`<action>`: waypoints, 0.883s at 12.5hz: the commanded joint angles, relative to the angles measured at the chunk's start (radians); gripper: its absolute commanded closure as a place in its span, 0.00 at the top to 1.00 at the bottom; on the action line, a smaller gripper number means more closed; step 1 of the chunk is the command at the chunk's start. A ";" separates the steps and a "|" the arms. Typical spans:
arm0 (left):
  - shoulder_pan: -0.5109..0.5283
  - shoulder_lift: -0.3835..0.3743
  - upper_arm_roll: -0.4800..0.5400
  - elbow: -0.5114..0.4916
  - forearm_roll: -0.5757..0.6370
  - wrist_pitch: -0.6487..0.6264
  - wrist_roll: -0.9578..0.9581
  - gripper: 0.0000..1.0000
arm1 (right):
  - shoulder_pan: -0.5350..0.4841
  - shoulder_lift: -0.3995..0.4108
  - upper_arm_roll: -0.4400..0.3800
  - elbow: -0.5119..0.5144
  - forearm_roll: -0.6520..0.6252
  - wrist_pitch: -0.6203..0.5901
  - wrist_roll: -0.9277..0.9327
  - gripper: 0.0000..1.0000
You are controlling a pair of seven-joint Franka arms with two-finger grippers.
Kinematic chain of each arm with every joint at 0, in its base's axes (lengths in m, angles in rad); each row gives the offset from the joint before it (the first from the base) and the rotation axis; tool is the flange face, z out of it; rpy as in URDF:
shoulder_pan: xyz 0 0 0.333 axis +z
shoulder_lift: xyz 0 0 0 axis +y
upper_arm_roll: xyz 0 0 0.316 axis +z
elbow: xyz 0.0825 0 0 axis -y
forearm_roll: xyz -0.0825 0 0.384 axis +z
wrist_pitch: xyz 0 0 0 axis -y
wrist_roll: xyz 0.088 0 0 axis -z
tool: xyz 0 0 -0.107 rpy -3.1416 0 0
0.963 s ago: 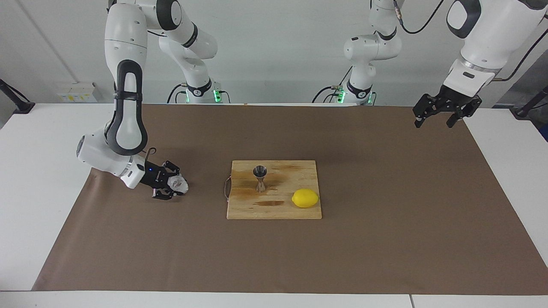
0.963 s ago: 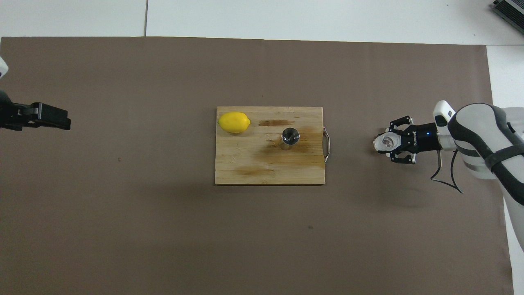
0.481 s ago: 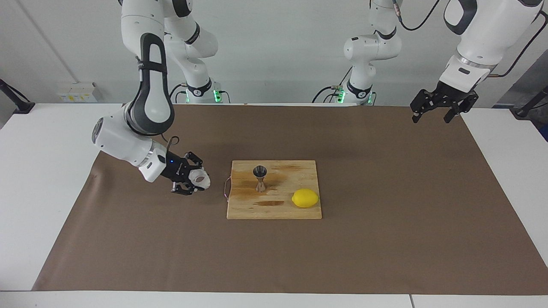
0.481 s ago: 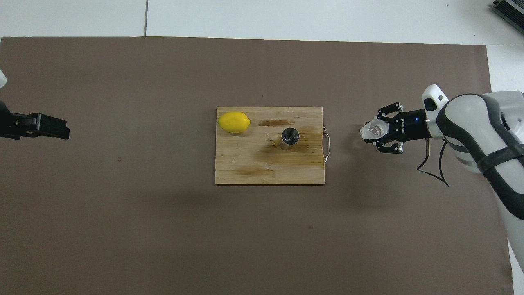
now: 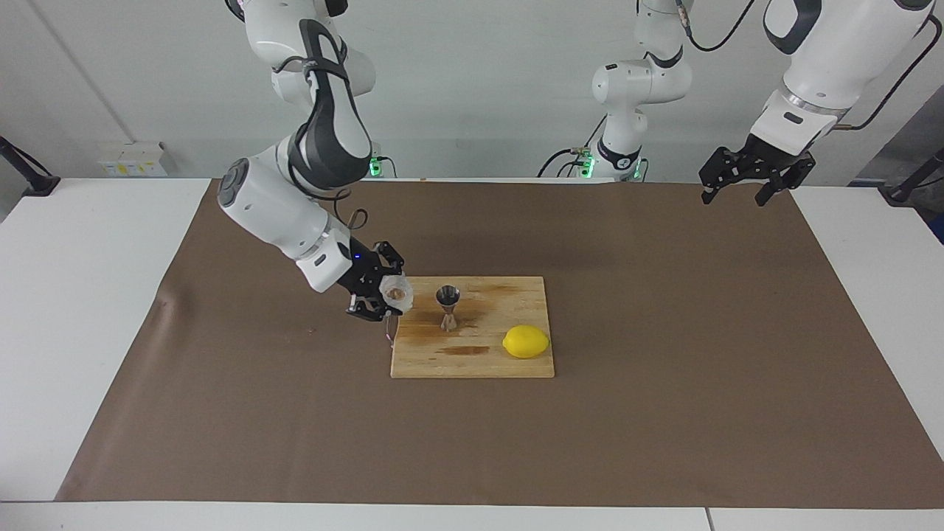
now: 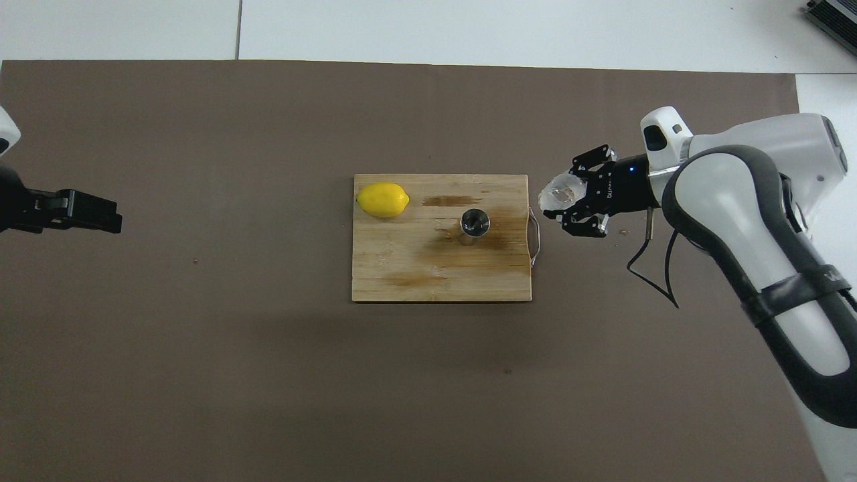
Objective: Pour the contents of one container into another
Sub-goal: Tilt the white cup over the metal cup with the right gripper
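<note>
Surface (image 5: pixel 664 413): brown paper, cutting board (image 5: pixel 487 361) with jigger (image 5: pixel 448 307) (upright) and lemon (image 5: pixel 526 341).
Right gripper (image 5: pixel 385 295): jaws clenched on glass cup (image 5: pixel 397 294), over board's handle edge.
Left gripper (image 5: pixel 740 186): jaws released, waits raised.

A glass cup (image 5: pixel 398 293) is gripped by the right gripper (image 5: pixel 382 296), held up right beside the jigger (image 5: pixel 448 306) on the cutting board (image 5: pixel 509 295).

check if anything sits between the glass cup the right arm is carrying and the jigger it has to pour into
Nothing visible does. The right gripper holds the glass cup over the handle end of the cutting board, and only bare board separates it from the jigger. The lemon lies past the jigger, toward the left arm's end.
</note>
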 commanded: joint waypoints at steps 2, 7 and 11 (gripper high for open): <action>-0.004 -0.017 0.007 -0.016 -0.011 -0.012 0.020 1.00 | 0.086 0.015 -0.001 0.017 -0.210 0.058 0.132 0.37; 0.007 -0.018 0.008 -0.016 -0.011 -0.018 0.009 1.00 | 0.137 0.010 -0.001 0.004 -0.428 0.055 0.182 0.37; 0.010 -0.018 0.008 -0.016 -0.011 -0.018 0.009 1.00 | 0.151 0.009 -0.001 0.004 -0.536 0.052 0.194 0.37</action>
